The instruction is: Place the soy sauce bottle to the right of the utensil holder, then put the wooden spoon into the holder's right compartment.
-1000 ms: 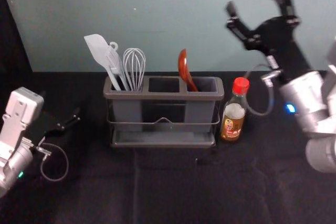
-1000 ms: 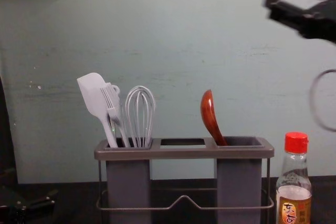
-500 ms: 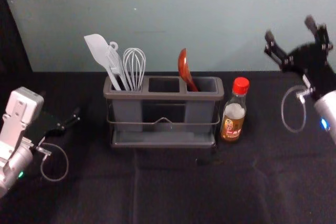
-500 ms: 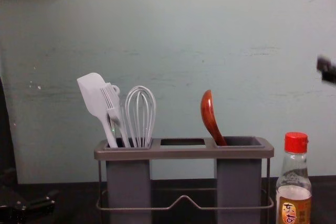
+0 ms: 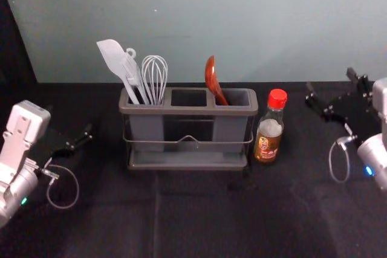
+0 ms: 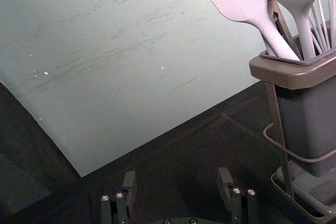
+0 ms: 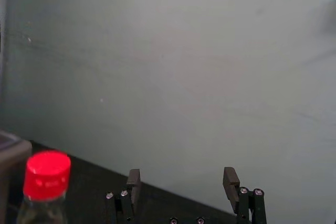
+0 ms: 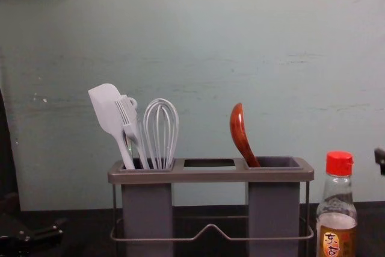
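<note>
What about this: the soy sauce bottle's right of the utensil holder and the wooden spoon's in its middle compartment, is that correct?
The head view shows the wooden spoon in the holder's right compartment, not the middle one. The soy sauce bottle does stand right of the holder.

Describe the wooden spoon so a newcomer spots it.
On the dark table, find the long grey utensil holder. The spoon leans left in its right compartment, bowl up. It's glossy reddish-brown and alone there; pale spatula, brush and whisk share the left compartment.
</note>
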Tool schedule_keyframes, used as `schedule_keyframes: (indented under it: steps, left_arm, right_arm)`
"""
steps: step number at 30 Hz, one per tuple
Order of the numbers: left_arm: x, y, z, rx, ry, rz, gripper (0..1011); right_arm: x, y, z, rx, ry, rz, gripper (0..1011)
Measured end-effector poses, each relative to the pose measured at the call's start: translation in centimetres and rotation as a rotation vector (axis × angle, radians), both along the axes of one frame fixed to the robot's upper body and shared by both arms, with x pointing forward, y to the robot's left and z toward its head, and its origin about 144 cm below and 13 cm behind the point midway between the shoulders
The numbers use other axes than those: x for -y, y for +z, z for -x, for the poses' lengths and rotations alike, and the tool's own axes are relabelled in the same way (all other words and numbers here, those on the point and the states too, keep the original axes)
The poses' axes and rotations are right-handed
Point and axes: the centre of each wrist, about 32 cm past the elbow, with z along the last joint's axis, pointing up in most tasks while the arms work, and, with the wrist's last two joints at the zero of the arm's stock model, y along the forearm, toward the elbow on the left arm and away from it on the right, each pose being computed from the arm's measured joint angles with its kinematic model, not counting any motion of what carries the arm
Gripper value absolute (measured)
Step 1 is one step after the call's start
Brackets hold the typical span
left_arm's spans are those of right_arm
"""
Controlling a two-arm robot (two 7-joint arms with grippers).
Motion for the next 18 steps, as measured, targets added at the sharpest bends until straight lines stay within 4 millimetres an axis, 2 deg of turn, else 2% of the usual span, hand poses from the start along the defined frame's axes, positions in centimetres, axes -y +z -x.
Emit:
schedule_keyframes:
  steps: [7,18]
  left_arm:
    - [0.0,0.0,0.0,0.0,0.0,0.0,1012]
    - [0.0,0.0,0.0,0.0,0.0,0.0,1012]
  right_arm:
    - [0.28,-1.28,-0.09,-0.047,-0.015,-0.005,1004]
    - [0.29,-1.27,-0.12,-0.047,-0.015,-0.003,1004]
